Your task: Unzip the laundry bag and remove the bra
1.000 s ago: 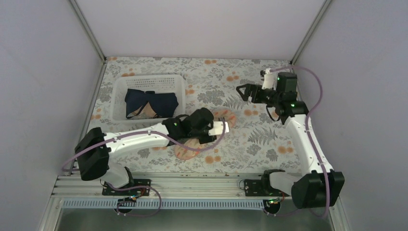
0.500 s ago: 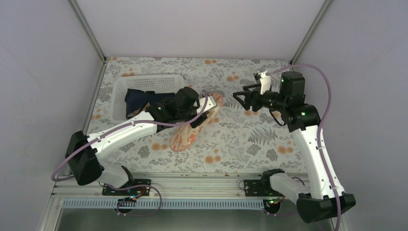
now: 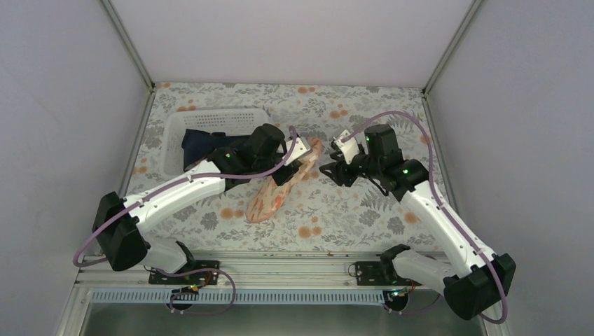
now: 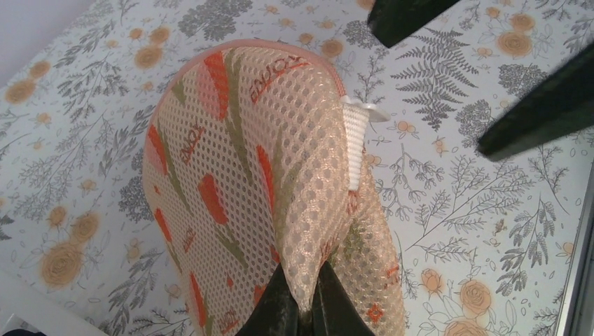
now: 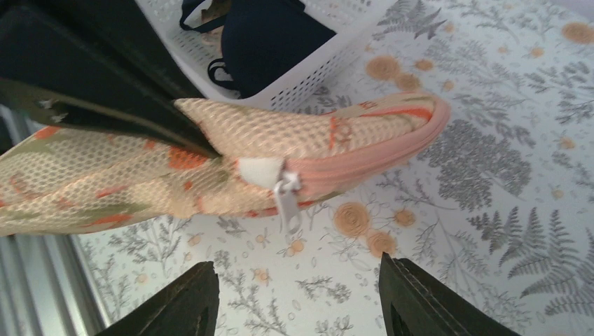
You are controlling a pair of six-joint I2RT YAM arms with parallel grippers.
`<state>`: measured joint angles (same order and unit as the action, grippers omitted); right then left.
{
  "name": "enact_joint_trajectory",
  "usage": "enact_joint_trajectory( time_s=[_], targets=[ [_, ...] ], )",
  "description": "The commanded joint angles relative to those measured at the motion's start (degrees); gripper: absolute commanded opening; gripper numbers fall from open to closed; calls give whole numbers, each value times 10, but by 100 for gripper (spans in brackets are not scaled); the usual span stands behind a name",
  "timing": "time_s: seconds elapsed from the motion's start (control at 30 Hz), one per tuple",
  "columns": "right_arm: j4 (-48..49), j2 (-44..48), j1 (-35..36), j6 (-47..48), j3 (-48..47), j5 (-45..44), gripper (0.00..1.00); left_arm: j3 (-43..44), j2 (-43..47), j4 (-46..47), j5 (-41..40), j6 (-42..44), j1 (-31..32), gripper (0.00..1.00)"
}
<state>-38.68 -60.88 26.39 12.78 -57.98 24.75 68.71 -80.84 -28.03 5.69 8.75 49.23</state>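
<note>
At the top view's centre, the left gripper [image 4: 302, 311] pinches the laundry bag [image 3: 279, 190]. The right gripper [image 5: 298, 294], spread wide, faces its zip pull [image 5: 288, 205] (bra unseen). Unzipping seems about to start: next, grip that pull.

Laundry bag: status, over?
Left pincer shut on laundry bag, one end lifted. Right pincer open, facing zip pull, not touching. Zip looks closed, bra unseen. Nothing between them.

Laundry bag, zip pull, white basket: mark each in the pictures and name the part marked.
laundry bag [image 4: 231, 182], left wrist view, on its mesh face.
zip pull [image 5: 288, 210], right wrist view, on the hanging white tab.
white basket [image 3: 172, 140], top external view, on its left wall.
</note>
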Motion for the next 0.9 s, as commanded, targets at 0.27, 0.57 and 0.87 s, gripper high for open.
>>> enact_joint_trajectory(
  time_s=[0.27, 0.57, 0.87],
  targets=[
    [80, -25, 31, 34, -2, -39, 49, 4, 23, 14, 21, -6, -4, 2],
    [64, -41, 39, 27, -13, -76, 8, -1, 24, 14, 25, -6, -4, 2],
    [49, -24, 39, 14, -19, -178, 3, -31, 39, 22, 35, 12, -4, 2]
  ],
)
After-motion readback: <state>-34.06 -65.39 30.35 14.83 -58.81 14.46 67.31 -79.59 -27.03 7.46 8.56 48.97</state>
